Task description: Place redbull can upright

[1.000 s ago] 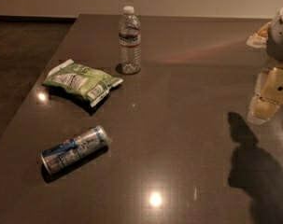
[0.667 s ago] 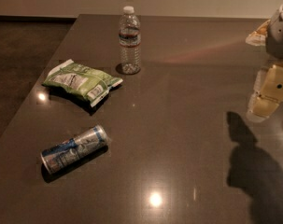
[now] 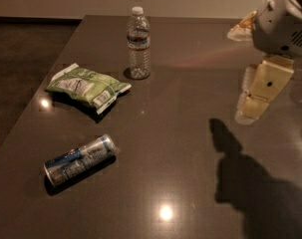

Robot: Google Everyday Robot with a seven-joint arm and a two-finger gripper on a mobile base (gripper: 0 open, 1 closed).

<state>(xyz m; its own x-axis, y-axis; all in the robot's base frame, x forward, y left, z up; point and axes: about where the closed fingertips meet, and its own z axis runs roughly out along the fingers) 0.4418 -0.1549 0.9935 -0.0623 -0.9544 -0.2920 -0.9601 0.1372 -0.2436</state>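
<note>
A dark, glossy table (image 3: 190, 148) fills most of the view. At its right side the robot's arm is seen, with the gripper (image 3: 251, 108) held well above the surface and pointed down. It is open, and nothing is seen in it. Its shadow (image 3: 245, 178) is cast on the table nearer the camera. On the left half a green snack bag (image 3: 88, 86) is laid flat, and a clear water bottle (image 3: 139, 44) is stood upright behind it. The redbull can (image 3: 79, 159) is found at the front left, lying on its side, near the bag without touching it and well apart from the gripper. The task is judged to be at its start, since the can is not yet reached. A reach across the table to the left is called for next, with the gripper lined up across the can's narrow body so that it can be gripped, lifted, turned on end and set on its base
</note>
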